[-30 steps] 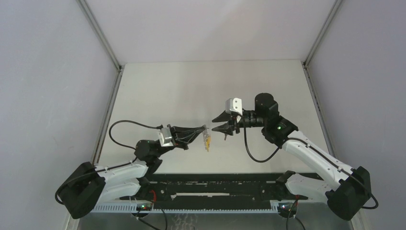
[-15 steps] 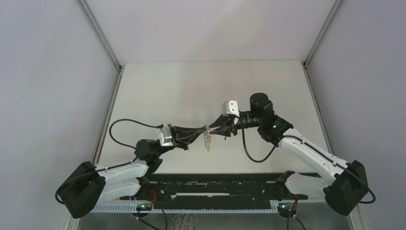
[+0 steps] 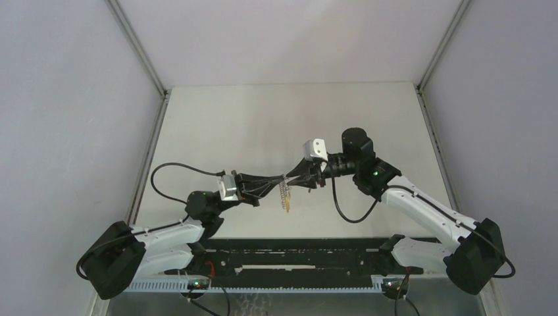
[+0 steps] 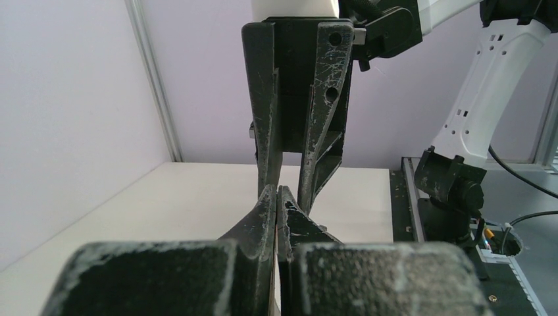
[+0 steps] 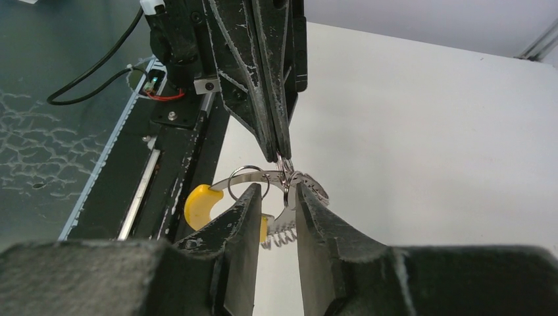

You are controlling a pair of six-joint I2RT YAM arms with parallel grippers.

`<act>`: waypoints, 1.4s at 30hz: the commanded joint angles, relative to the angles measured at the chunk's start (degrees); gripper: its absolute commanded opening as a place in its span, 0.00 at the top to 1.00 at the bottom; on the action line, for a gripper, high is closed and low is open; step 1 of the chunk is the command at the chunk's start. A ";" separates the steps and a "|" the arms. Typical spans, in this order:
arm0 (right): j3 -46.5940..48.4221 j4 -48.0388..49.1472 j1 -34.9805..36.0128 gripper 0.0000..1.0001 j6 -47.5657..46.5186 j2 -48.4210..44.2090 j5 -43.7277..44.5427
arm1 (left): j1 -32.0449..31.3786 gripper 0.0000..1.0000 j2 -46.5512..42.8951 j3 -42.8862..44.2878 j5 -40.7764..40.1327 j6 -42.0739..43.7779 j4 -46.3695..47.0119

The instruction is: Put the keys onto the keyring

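My left gripper [image 3: 281, 178] is shut on the keyring [image 5: 317, 191], a thin grey ring with a beaded rim, held above the table. In the right wrist view its tips [image 5: 283, 157] pinch the small rings at the top of the bunch. The keys [image 3: 285, 196] hang below it; one yellow head [image 5: 201, 203] shows, and a metal coil spring. My right gripper [image 3: 294, 176] meets the left tip to tip. Its jaws [image 5: 279, 192] stand narrowly apart, not yet closed on the keys. In the left wrist view the right fingers [image 4: 322, 118] hang just beyond my shut left gripper [image 4: 278, 192].
A black rail [image 3: 296, 253] runs along the near table edge between the arm bases. Grey walls with metal corner posts [image 3: 138, 49] enclose the white tabletop [image 3: 263, 118]. A black cable [image 3: 172, 170] loops beside the left arm.
The right gripper has moved left up to the left gripper's tip and narrowed its jaws around the hanging keys. The left gripper has stayed in place, still shut.
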 commanded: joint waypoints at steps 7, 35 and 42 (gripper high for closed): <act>0.82 0.18 -1.48 0.73 1.01 -5.01 2.16 | 0.33 1.00 -0.70 2.71 -1.23 -0.41 4.08; 1.42 -1.04 -0.67 0.82 3.30 0.05 0.16 | 0.33 1.00 -1.41 2.62 -1.02 -0.94 4.06; 1.38 0.93 -0.75 0.72 4.27 -1.09 -1.30 | 0.33 1.00 -1.05 3.04 -0.19 -1.25 4.07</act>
